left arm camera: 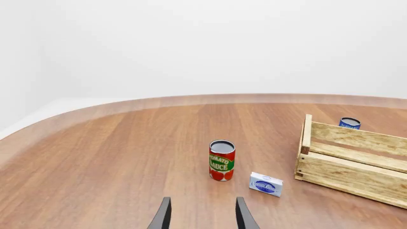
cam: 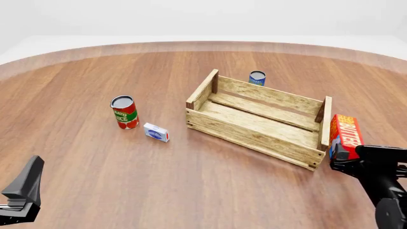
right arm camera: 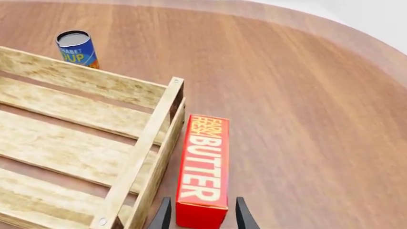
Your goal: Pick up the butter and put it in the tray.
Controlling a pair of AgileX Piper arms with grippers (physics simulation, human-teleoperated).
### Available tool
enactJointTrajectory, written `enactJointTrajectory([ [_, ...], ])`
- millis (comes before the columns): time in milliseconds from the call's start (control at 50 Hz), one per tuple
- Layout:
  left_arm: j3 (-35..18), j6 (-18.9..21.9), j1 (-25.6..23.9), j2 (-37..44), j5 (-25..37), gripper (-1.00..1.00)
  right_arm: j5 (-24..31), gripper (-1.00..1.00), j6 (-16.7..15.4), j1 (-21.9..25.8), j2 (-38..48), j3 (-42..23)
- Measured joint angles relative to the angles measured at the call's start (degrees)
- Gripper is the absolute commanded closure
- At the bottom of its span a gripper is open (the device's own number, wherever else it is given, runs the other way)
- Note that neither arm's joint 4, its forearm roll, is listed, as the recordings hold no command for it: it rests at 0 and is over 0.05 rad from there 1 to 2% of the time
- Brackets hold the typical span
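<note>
The butter (right arm camera: 205, 167) is a red carton with yellow-orange lettering. It lies on the table just outside the right end wall of the tray (right arm camera: 143, 157). My right gripper (right arm camera: 202, 215) is open, its fingers on either side of the carton's near end with small gaps. In the front view the butter (cam: 346, 133) sits right of the wooden-slat tray (cam: 254, 136), with my right gripper (cam: 343, 160) at its near end. My left gripper (left arm camera: 202, 217) is open and empty, low at the near left (cam: 25, 183).
A tomato sauce can (cam: 125, 112) and a small white-and-blue box (cam: 156, 132) stand left of the tray. A blue soup can (cam: 257, 78) stands behind the tray, and also shows in the right wrist view (right arm camera: 76, 48).
</note>
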Motion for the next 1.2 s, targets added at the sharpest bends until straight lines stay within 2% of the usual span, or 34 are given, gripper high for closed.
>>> enactJointTrajectory([
  [860,0.0,0.0,0.0,0.0,0.0,-1.0,0.0,-1.0,-0.3,-0.4,2.6,-1.4],
  [880,0.0,0.0,0.0,0.0,0.0,-1.0,0.0,1.0,-0.3,-0.4,2.5,-1.4],
  [1200,0.0,0.0,0.0,0.0,0.0,-1.0,0.1,1.0,-0.9,-0.3,1.9,-0.7],
])
